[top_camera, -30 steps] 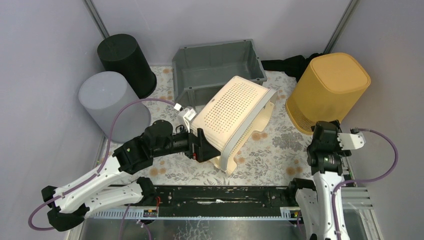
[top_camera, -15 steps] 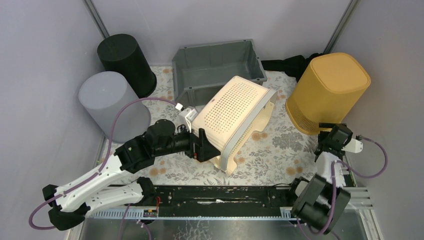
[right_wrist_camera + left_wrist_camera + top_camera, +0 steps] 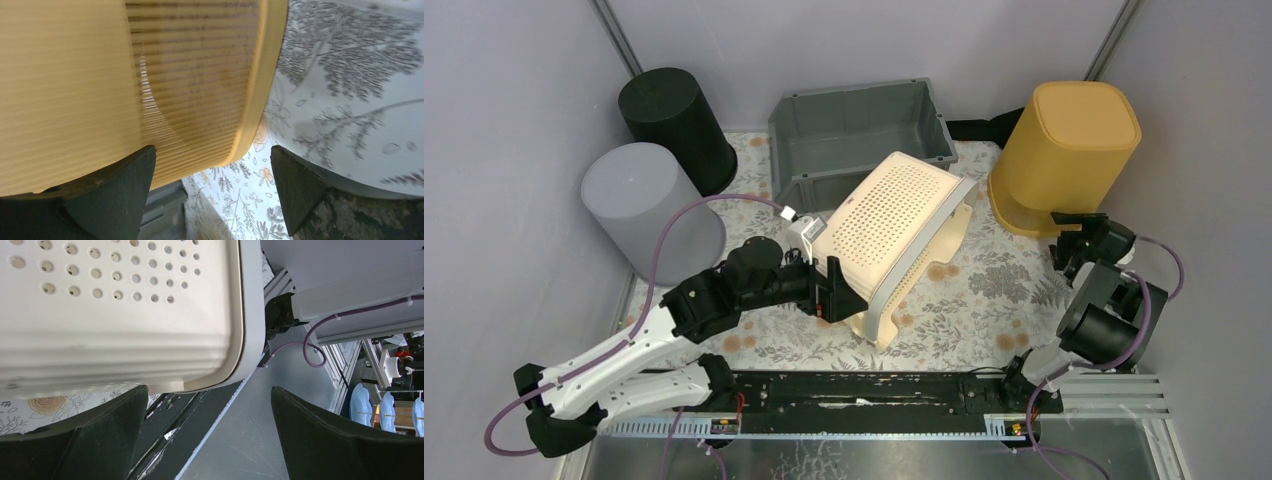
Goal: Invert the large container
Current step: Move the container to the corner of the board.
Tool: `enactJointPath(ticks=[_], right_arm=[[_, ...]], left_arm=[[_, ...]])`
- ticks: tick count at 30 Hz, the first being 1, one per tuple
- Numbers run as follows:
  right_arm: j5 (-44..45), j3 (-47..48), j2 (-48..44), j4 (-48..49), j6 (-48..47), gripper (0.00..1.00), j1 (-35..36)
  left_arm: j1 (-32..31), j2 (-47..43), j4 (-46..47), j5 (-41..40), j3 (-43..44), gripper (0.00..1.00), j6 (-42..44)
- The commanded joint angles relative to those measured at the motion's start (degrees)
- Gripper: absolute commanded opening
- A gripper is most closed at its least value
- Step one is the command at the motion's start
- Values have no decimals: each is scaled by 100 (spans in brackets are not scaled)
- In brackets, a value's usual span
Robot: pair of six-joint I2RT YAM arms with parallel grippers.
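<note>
The white basket (image 3: 889, 220) stands tipped on its edge on the desk (image 3: 984, 300), and your left fingers (image 3: 832, 292) are wide open at its rim, so a bump could tip it the wrong way.

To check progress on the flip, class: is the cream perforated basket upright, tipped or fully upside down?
Tipped. The cream basket rests on one rim edge, perforated base slanting up, left end effector at its raised edge.
</note>
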Motion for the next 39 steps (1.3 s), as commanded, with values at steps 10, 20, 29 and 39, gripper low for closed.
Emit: enactJointPath(ticks=[10,20,29,39], right_arm=[[-4,2157,1429,-321,-120,93,895],[172,2560,1664,-1000,-394,93,903],[366,1677,-606,-2050,-1047,100,896],[-1554,2190,-2114,-4218,-1991,99,912]], left_arm=[[73,-17,-219,-228,227,100,128],[78,-5,-355,-222,306,100,139],[79,-179,-609,-340,527,100,137],[75,-470,-1148,-798,1067,100,216]])
